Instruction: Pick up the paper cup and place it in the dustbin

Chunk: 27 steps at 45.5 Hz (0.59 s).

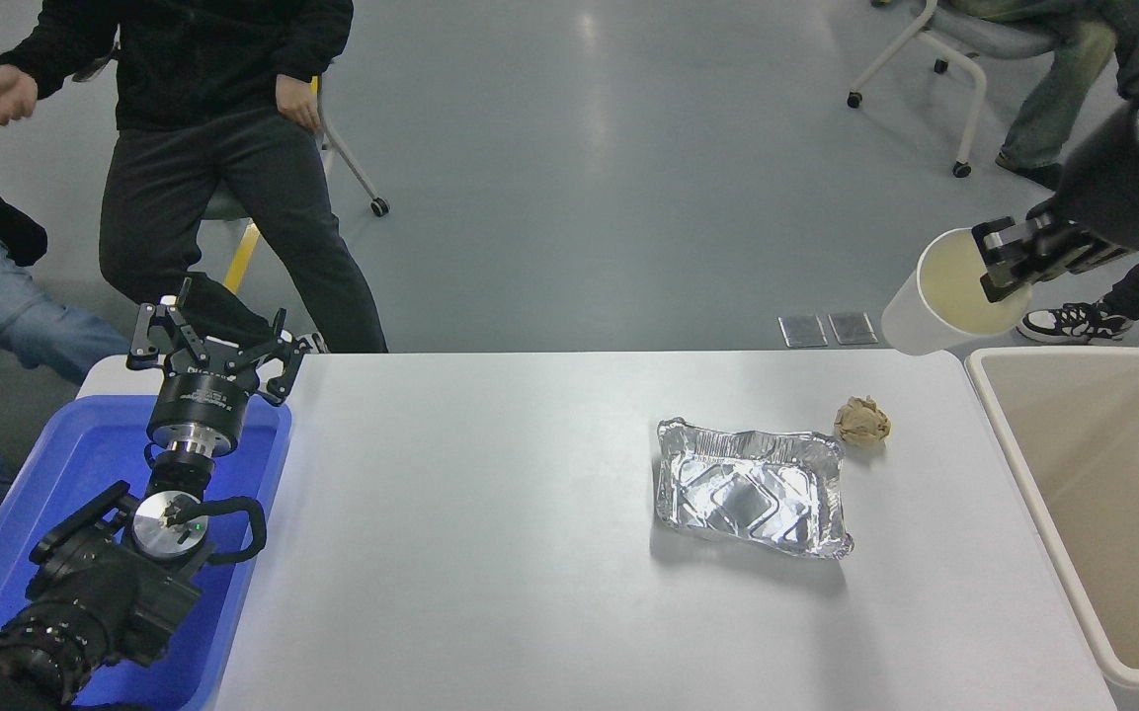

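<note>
One paper cup (930, 306) pinched by its rim in right gripper (1002, 265), tilted, at dustbin's (986, 367) eleven o'clock corner for dropping.

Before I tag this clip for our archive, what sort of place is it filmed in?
Probably a lab or office test room: a smooth grey floor, wheeled chairs with people sitting by, and a white table set with bins while the right gripper carries a paper cup.
</note>
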Each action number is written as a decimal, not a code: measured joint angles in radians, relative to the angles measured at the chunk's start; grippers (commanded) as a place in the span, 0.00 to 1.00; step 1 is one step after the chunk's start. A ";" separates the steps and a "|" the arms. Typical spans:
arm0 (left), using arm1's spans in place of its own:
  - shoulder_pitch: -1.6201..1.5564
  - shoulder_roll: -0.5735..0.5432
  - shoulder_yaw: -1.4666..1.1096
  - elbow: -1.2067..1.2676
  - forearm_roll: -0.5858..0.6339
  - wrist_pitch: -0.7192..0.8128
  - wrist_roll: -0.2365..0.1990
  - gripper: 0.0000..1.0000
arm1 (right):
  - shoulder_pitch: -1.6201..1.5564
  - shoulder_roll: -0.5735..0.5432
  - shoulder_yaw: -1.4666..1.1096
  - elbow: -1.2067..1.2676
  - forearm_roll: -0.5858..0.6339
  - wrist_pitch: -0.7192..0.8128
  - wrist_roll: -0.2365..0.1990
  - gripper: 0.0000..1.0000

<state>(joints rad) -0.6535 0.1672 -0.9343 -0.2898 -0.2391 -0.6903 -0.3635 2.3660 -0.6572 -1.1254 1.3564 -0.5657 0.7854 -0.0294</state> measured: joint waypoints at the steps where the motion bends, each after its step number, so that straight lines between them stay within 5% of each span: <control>1: 0.000 0.000 0.000 0.000 0.000 0.000 0.000 0.99 | -0.001 -0.009 -0.004 -0.005 -0.003 0.000 0.000 0.00; 27: 0.000 0.000 0.000 0.000 0.000 0.004 0.000 0.99 | -0.225 -0.271 -0.028 -0.287 -0.084 0.000 0.000 0.00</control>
<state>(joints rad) -0.6534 0.1671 -0.9341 -0.2898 -0.2392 -0.6867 -0.3635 2.1409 -0.9278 -1.1531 1.0690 -0.6497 0.7854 -0.0299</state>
